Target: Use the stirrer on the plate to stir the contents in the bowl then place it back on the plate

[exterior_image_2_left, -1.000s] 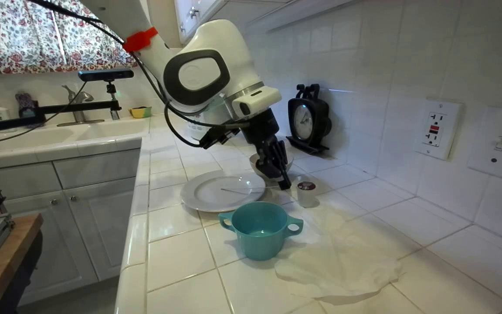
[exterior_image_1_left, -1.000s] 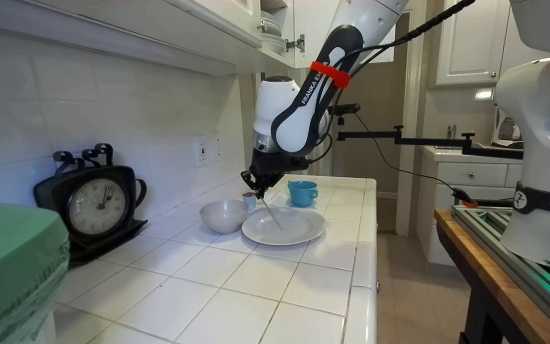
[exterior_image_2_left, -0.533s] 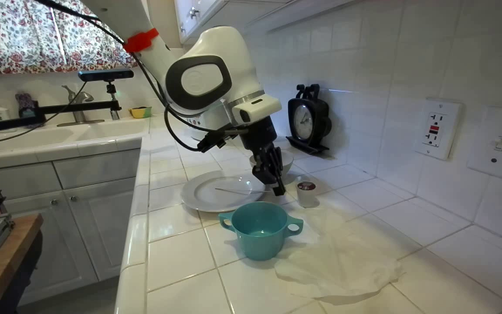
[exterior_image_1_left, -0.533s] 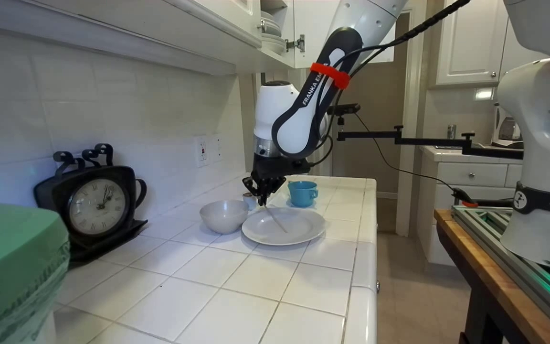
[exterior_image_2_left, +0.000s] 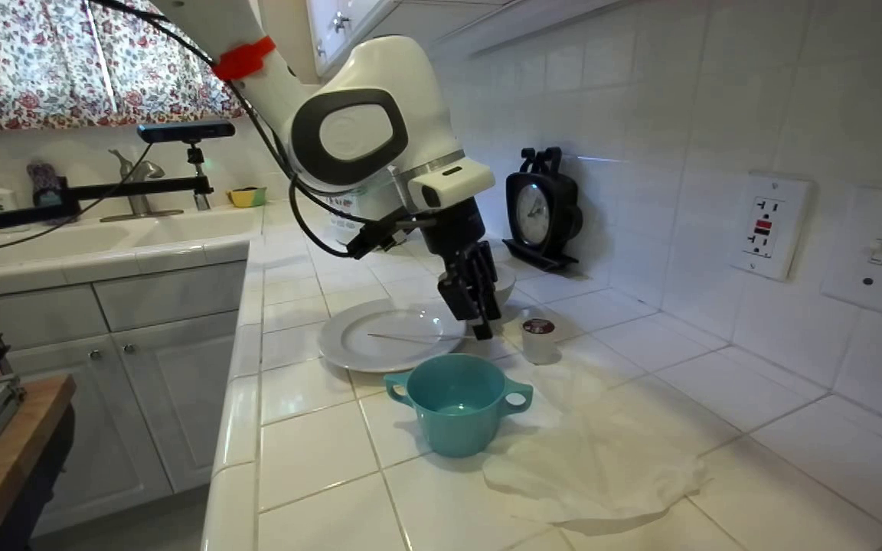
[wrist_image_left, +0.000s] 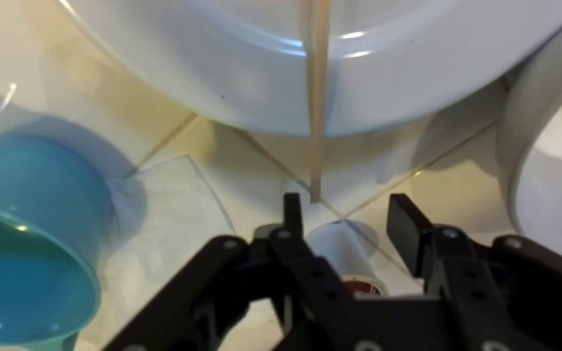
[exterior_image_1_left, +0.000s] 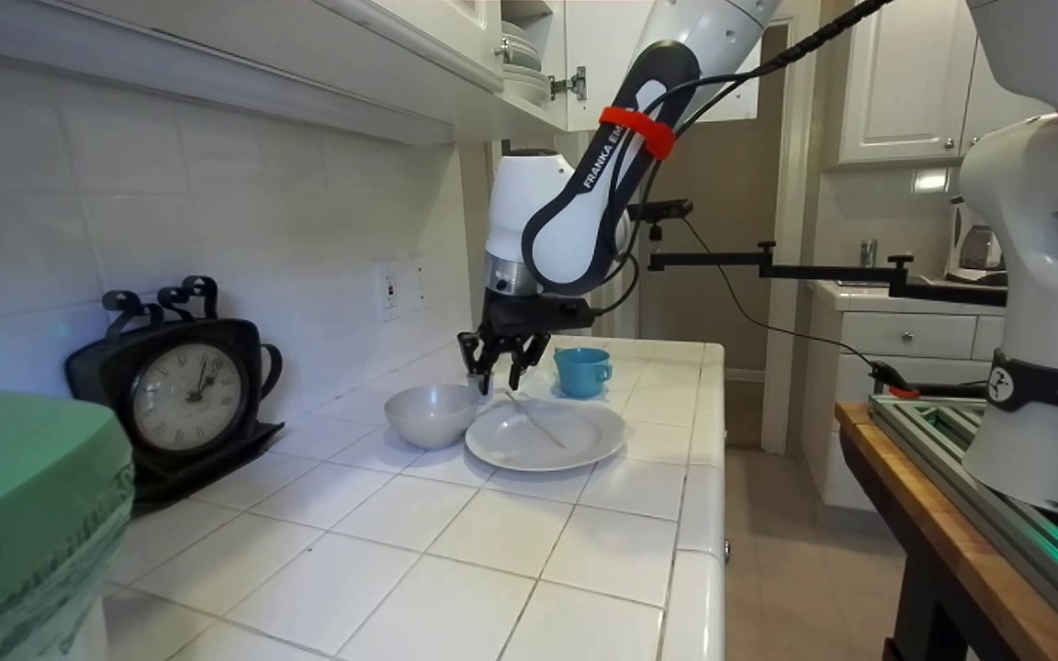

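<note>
The stirrer (exterior_image_1_left: 536,420) is a thin pale stick lying across the round white plate (exterior_image_1_left: 598,439), with one end jutting past the plate's rim. It also shows in an exterior view (exterior_image_2_left: 403,337) and in the wrist view (wrist_image_left: 318,92). My gripper (exterior_image_1_left: 500,384) is open, above the counter by the jutting end of the stirrer. In the wrist view the fingers (wrist_image_left: 345,202) stand apart, and the stirrer's end is just ahead of them, not gripped. The grey-white bowl (exterior_image_1_left: 431,418) stands beside the plate; my gripper partly hides it in an exterior view (exterior_image_2_left: 505,285). Its contents are hardly visible.
A blue two-handled cup (exterior_image_2_left: 460,417) stands near the plate. A small white pod with a red lid (exterior_image_2_left: 538,340) stands below the gripper, near a thin white paper (exterior_image_2_left: 609,459). A black clock (exterior_image_1_left: 189,395) leans near the wall. A green-lidded container (exterior_image_1_left: 24,487) is closer.
My gripper, shut on the stirrer, came down towards the plate, then opened and rose slightly. The stirrer slid a little further over the plate and now lies free on it.
</note>
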